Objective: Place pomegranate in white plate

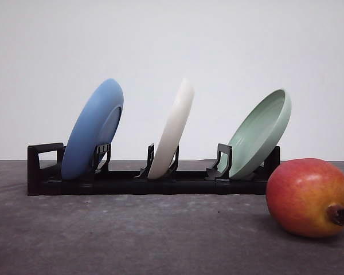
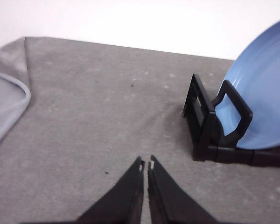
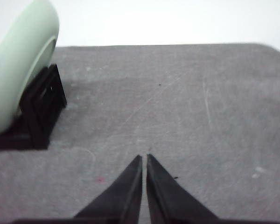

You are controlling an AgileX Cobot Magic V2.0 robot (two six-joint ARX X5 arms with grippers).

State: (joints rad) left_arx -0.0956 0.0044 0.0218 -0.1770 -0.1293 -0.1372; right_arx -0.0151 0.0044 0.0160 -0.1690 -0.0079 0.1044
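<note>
We see the pomegranate lying on the table just beside and in front of the rack at its green-plate end, crown nub pointing away from the rack's far end; the white plate stands tilted in the rack's middle slot. Our left gripper hangs near the blue plate and our right gripper near the green plate, both with fingers together and holding nothing. We judge the right arm nearer the fruit.

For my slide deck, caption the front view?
Pomegranate rests beside black rack holding blue, white plate, green.
</note>
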